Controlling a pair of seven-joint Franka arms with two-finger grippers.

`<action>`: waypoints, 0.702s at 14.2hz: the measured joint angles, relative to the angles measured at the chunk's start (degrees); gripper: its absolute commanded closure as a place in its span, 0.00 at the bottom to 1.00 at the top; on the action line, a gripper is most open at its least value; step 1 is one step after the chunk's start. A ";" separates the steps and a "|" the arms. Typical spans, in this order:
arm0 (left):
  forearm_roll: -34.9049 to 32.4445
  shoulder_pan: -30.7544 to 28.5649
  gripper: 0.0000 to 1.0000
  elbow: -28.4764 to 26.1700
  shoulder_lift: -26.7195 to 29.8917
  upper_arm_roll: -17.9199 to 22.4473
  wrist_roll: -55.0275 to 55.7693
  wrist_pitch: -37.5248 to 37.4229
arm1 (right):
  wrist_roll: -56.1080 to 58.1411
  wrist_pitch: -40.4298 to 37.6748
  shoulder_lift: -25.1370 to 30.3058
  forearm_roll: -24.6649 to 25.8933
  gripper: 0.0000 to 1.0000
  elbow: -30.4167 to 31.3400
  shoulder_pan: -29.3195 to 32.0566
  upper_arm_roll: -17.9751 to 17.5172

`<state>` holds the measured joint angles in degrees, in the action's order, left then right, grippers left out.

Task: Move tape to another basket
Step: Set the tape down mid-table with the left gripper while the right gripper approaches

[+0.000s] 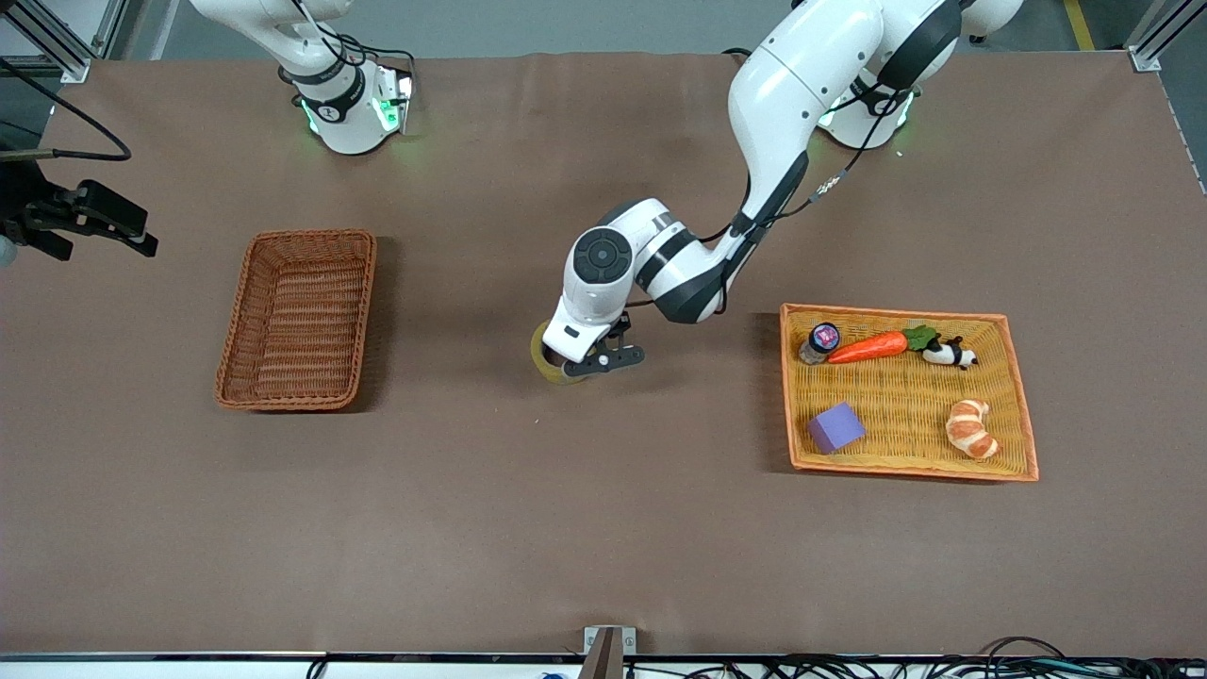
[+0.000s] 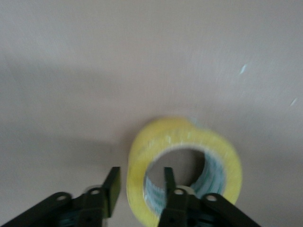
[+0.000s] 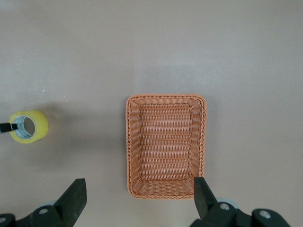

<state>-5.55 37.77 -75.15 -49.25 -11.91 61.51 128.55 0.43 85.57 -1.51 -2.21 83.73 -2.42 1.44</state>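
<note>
A: Front view first, big things down: the table (image 1: 603,528), then the yellow tray (image 1: 1023,443) at the left arm's end, then the basket (image 1: 297,321) at the right arm's end, lying bare inside.

B: And the tape (image 1: 545,363)?

A: Between the two, off the tray, standing on bare table as the left gripper (image 1: 603,359) lets go. In the left wrist view one finger (image 2: 169,182) sits inside the core and the other outside, with the jaws opening around the ring's wall (image 2: 137,179).

B: The risk, then?

A: A one-wall pinch could let the roll swing or slip free short of the basket, I'd judge. Later, releasing too early over the basket might bounce it off the rim.

B: The right gripper (image 3: 137,198)?

A: Waiting high over the basket, fingers spread wide; a possible obstacle if the arms crowd.
</note>
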 measured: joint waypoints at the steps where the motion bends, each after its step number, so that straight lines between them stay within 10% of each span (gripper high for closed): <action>1: -1.29 -0.14 0.00 0.83 1.22 1.40 -0.18 -1.03 | 0.00 0.18 -0.02 0.00 0.00 -0.07 -0.57 -0.14; 10: -3.88 -19.18 0.00 1.88 25.98 4.52 -15.71 -24.59 | -3.34 6.01 -6.22 -0.07 0.00 0.27 -10.65 -5.28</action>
<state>-9.43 18.59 -73.26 -23.26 -7.40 45.80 103.97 -2.91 91.57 -7.73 -2.28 84.01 -13.08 -3.83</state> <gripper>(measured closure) 0.000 0.000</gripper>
